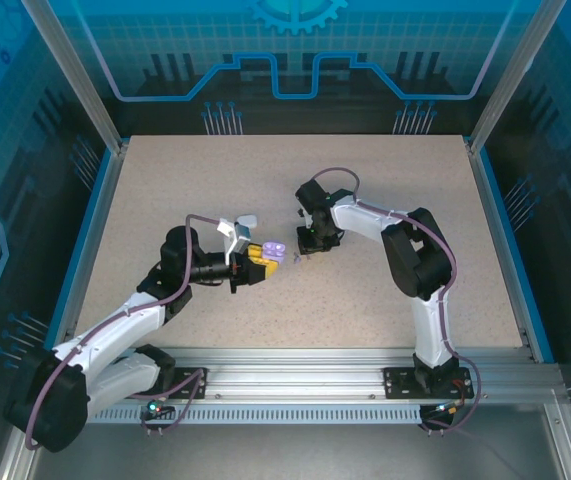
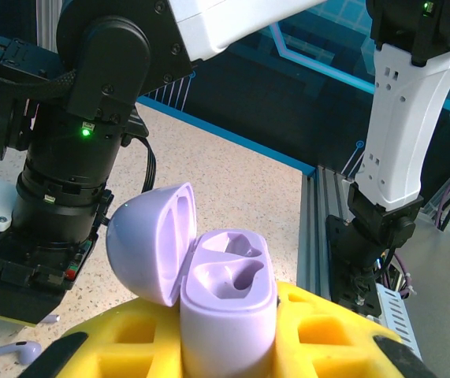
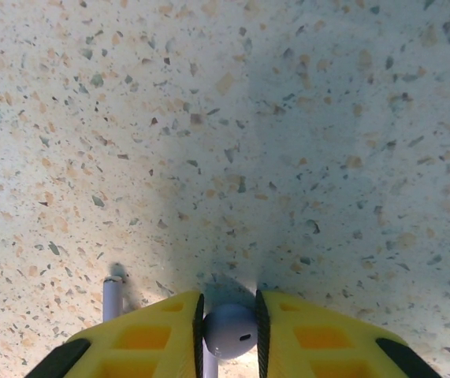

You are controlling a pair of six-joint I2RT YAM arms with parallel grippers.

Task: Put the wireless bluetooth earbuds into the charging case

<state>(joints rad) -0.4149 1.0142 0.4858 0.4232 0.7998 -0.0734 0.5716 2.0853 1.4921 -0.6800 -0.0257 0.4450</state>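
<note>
Within the right gripper (image 3: 228, 303) sits one earbud (image 3: 230, 331), touching both fingers (image 3: 311, 342).

Robotics lab cell, no doubt. Speckled tabletop (image 1: 385, 300) boxed in by aluminium extrusion posts (image 1: 75, 75), blue grid-printed panels (image 1: 5, 130) at sides. Back panel (image 1: 295, 60) carries printed gear emblem (image 1: 298, 12) and circuit-trace lines (showroom styling, rig hardware underneath). Slotted aluminium rail (image 1: 295, 360) along near edge, left arm (image 1: 125, 325) and right arm (image 1: 420, 265) bolted to it, grey-purple cables (image 1: 33, 415) looping near bases. Green status light (image 2: 87, 131) glowing on arm joint, left wrist view.
</note>
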